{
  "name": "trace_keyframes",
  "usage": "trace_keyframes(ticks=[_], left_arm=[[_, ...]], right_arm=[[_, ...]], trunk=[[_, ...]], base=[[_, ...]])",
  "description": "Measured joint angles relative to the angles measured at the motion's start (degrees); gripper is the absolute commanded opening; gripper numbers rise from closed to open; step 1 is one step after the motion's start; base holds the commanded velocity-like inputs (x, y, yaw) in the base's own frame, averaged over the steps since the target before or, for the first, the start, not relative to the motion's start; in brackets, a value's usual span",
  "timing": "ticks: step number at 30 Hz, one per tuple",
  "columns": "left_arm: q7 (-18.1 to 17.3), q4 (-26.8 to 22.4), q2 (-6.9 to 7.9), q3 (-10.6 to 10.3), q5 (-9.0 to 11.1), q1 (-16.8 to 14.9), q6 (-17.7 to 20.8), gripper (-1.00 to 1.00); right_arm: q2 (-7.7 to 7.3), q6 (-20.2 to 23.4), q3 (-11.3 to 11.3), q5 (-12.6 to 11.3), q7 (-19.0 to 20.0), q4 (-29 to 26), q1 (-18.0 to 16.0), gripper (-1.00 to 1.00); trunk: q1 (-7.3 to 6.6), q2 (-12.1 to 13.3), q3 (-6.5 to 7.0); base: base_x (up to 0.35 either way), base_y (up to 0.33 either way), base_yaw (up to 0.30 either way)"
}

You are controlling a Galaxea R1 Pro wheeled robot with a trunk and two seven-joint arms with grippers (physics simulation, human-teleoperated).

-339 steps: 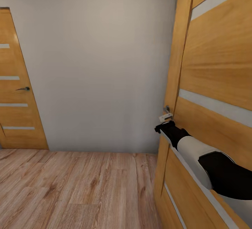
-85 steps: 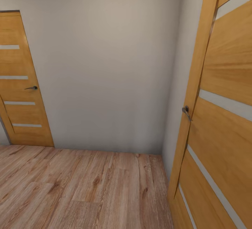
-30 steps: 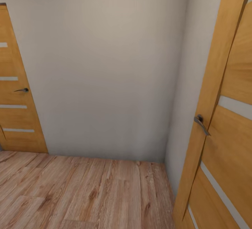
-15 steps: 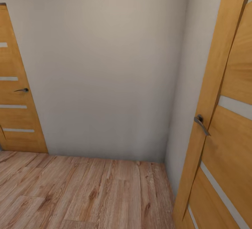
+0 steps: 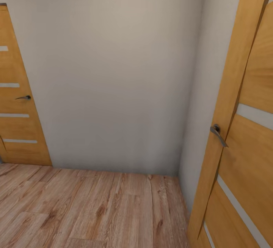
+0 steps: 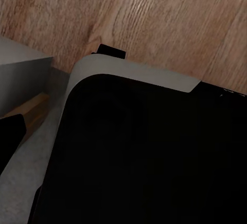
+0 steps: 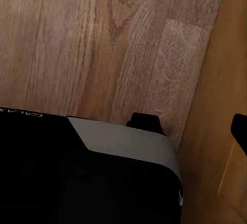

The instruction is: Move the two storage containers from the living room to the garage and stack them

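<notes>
Where the plank floor (image 5: 94,206) meets a plain wall (image 5: 113,69), two wooden doors (image 5: 242,134) are seen (finger state cannot be told).

Honey-orange doors (image 5: 242,126) with pale stripes, plain beige-grey wall (image 5: 113,69), light wood-grain plank floor (image 5: 94,210)

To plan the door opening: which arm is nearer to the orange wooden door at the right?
Probably right. Its wrist camera sees the orange wooden door close alongside; the left wrist camera sees a grey wall corner and plank floor.
</notes>
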Motion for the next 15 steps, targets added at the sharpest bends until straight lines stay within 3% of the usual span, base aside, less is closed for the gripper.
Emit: trace_keyframes(ticks=[15], left_arm=[[0.00, -0.07, 0.15, 0.01, 0.00, 0.00, 0.00, 1.00]], right_arm=[[-0.38, 0.05, 0.00, 0.04, -0.10, 0.03, 0.00, 1.00]], trunk=[[-0.01, 0.00, 0.00]], base=[[0.046, 0.000, 0.000]])
